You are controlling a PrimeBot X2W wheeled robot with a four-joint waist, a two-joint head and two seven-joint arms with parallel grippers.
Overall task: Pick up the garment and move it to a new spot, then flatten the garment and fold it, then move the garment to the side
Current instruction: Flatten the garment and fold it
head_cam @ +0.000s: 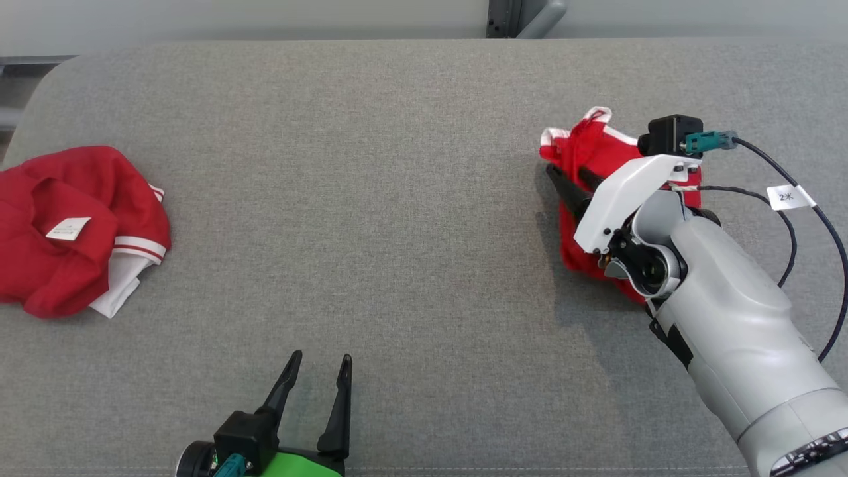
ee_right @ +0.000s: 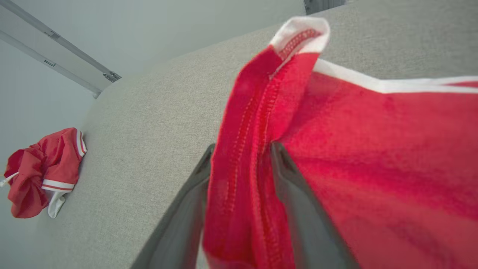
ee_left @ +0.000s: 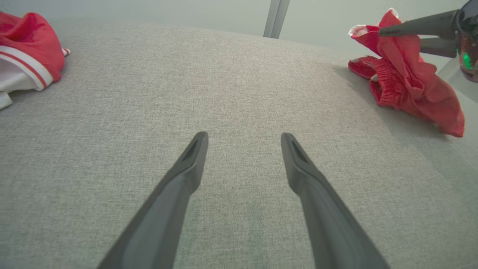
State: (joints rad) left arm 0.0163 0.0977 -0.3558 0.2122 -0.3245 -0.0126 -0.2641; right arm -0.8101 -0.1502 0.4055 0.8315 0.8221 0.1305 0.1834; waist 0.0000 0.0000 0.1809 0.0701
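Grey fabric worktop (head_cam: 411, 199). Right pincer (head_cam: 566, 171) opening around the red white-trimmed garment (head_cam: 589, 146), right of frame. Left pincer (head_cam: 321, 358) released, bottom centre. Second red garment (head_cam: 66, 225) at left edge.

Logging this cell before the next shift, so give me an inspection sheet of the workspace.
Surface: grey fabric surface, rounded far-left corner.
Job's things: red garment with white trim, bunched, partly lifted at the right.
Clutter: red shirt, crumpled at the left edge.
Grippers: left gripper open, holding nothing; right gripper opening around the red garment.
Cables: black cables and teal connector at the right wrist, one tagged.
Surroundings: pale wall, grey post behind.
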